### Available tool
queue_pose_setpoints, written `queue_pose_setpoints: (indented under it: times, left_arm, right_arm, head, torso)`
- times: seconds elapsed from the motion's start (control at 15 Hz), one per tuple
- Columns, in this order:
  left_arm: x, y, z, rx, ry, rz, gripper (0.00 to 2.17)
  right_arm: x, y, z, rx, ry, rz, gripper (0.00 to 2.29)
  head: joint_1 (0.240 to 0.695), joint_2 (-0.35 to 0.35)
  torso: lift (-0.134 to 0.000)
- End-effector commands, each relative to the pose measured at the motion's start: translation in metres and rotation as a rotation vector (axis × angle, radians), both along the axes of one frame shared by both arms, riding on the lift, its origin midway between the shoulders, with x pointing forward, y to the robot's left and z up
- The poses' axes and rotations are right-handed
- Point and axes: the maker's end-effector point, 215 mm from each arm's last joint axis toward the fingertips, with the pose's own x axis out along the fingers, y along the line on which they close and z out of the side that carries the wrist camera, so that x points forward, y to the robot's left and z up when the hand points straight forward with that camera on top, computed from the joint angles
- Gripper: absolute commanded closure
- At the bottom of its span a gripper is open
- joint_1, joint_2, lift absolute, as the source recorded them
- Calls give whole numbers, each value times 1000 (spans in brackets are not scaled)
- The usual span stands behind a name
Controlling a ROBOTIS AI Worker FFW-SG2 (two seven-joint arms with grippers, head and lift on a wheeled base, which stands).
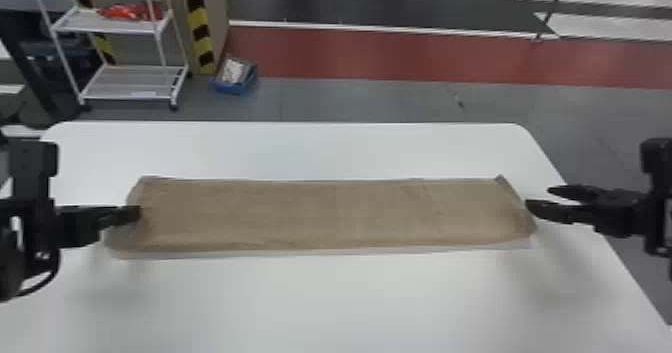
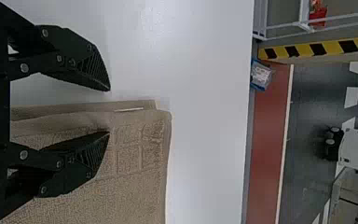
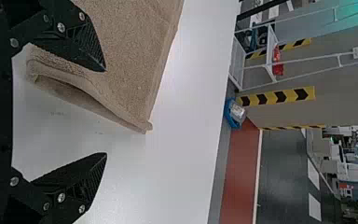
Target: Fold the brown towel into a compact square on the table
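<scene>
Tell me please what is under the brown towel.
The brown towel lies on the white table, whose surface shows around it. The part directly beneath is covered and cannot be seen.

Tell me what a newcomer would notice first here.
Probably the long brown cloth towel, folded into a strip across the middle of the white table. Next, the two black grippers with flat fingers, both open: the left one at the towel's left end, the right one at its right end.
</scene>
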Motion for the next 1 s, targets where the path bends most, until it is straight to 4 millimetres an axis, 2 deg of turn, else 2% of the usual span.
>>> queue_pose_setpoints:
  times: [0.0,0.07,0.13,0.2,0.27,0.4,0.6,0.93]
  left_arm:
    - [0,1,0,2,2,1,1089]
    - [-1,1,-1,5,3,-1,1227]
    - [0,1,0,6,2,-1,1494]
    - [-1,-1,-1,2,4,-1,1619]
    - [-1,-1,-1,1,7,-2,1629]
    - [-2,-7,4,-35,-4,-8,1781]
    - [-8,-13,15,-125,-13,-5,1784]
    - [-21,-54,45,-319,7,-45,1781]
  right_arm:
    - [0,1,2,8,-4,2,279]
    - [1,1,4,7,-7,1,279]
    - [0,0,4,8,-3,-2,279]
    - [-1,0,3,8,-2,-2,279]
    - [-1,0,3,12,-1,-3,279]
    - [-1,0,6,21,-4,-4,279]
    - [-2,4,18,67,-17,-10,279]
    - [-2,22,33,98,-41,0,282]
  head:
    - [695,-84]
    - [695,-83]
    - [695,-82]
    - [695,-82]
    - [695,-82]
    - [695,-83]
    - [695,-91]
    - [695,-103]
  torso:
    - [-124]
    - [-124]
    - [-124]
    - [-124]
    - [-124]
    - [-124]
    - [-124]
    - [-124]
